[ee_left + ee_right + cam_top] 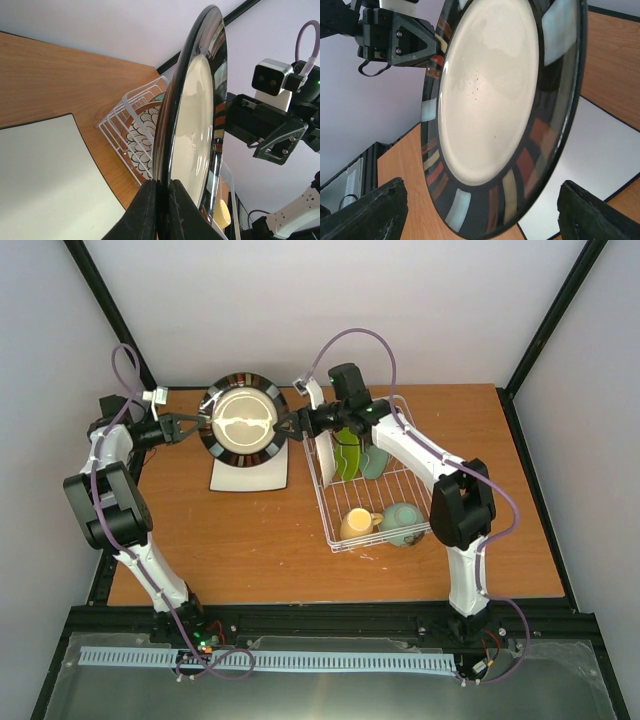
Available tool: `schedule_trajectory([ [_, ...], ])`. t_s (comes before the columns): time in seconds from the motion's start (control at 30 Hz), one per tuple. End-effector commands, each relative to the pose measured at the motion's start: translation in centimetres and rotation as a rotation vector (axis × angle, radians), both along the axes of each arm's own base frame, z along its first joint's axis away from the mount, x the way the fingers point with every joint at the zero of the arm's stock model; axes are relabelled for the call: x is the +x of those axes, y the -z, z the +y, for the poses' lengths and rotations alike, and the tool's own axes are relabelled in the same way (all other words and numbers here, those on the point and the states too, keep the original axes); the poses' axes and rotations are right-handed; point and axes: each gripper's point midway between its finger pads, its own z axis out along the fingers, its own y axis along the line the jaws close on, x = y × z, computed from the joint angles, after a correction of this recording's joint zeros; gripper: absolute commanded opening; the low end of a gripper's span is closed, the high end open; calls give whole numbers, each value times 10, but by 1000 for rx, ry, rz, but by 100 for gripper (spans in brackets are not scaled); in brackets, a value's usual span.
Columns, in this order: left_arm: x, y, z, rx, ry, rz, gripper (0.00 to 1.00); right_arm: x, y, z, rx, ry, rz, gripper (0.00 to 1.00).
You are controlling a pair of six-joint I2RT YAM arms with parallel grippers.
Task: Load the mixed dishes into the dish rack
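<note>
Midway, the left hand point(197, 423) pinches the dark striped-rim plate point(243, 422) above the worktop point(250, 550), beside the dish rack point(322, 502), with the right hand point(288, 425) spread at its opposite rim. Yellow mug point(358, 523), mint-green bowl point(403, 522) and three plates point(345, 455) sit racked; the square white mat point(250, 476) lies on the worktop.

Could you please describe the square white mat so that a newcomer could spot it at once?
On the wooden table, look left of the white wire dish rack. The square white mat lies flat there, below the dark striped-rim plate held up by the left gripper. It is a flat mat, not a dish.
</note>
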Motion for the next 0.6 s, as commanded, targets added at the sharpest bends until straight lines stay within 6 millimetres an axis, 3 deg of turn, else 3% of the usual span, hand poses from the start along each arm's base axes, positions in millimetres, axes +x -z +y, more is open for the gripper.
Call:
schedule_trajectory([
  [0.0, -32, -92, -5, -337, 186, -251, 1, 2, -5, 3, 4, -11, -21, 81],
  [0.23, -26, -102, 0, -405, 99, -270, 1, 1, -12, 16, 83, -58, 15, 80],
  [0.33, -16, -91, 3, -422, 48, -255, 1, -1, -18, 23, 114, -89, 25, 78],
  [0.5, -18, -90, -15, -361, 88, -260, 1, -7, -22, 34, 134, -154, 36, 70],
  [0.57, -18, -95, -20, -359, 104, -264, 1, -14, -25, 39, 152, -204, 50, 63],
])
